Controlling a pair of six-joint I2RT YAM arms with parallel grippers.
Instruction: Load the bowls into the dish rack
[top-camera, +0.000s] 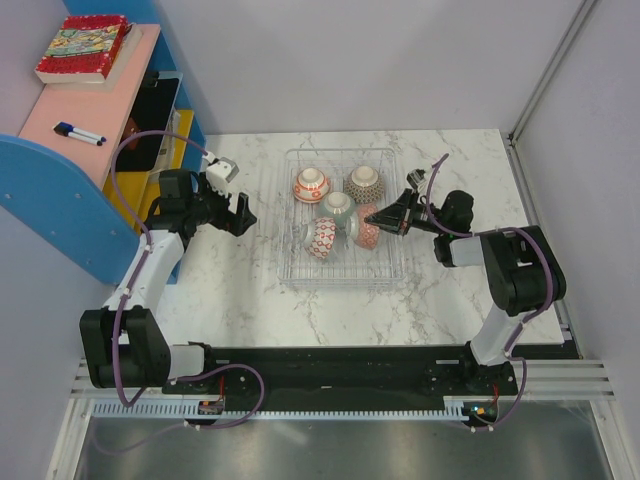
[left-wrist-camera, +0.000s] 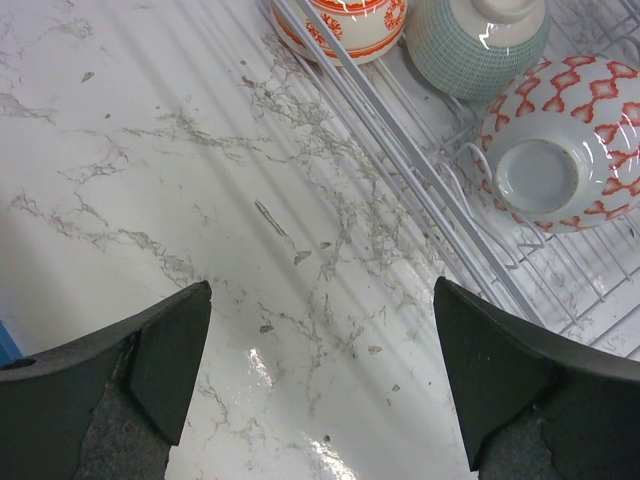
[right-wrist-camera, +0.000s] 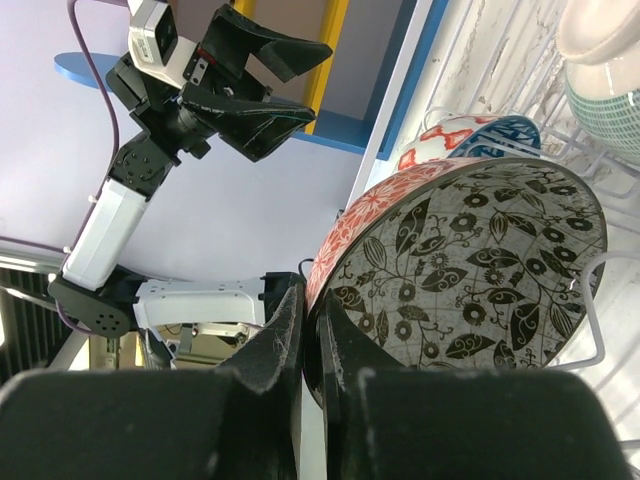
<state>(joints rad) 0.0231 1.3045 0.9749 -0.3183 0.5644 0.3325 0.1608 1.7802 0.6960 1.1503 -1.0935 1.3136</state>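
Observation:
The silver wire dish rack (top-camera: 296, 268) sits mid-table and holds several bowls: an orange-and-white one (top-camera: 311, 185), a grey patterned one (top-camera: 364, 183), a green one (top-camera: 337, 208) and a red-patterned one (top-camera: 321, 238) on its side. My right gripper (top-camera: 386, 217) is shut on the rim of a red bowl with a black floral inside (right-wrist-camera: 470, 270). It holds the bowl on edge over the rack's right side (top-camera: 366, 228). In the right wrist view the gripper (right-wrist-camera: 312, 300) pinches the rim. My left gripper (top-camera: 240, 213) is open and empty over bare marble, left of the rack (left-wrist-camera: 400, 160).
A blue and pink shelf unit (top-camera: 90, 130) stands at the far left, with a book (top-camera: 82, 48) and a marker (top-camera: 78, 132) on top. Walls close the back and the right side. The marble top (top-camera: 240, 290) shows around the rack.

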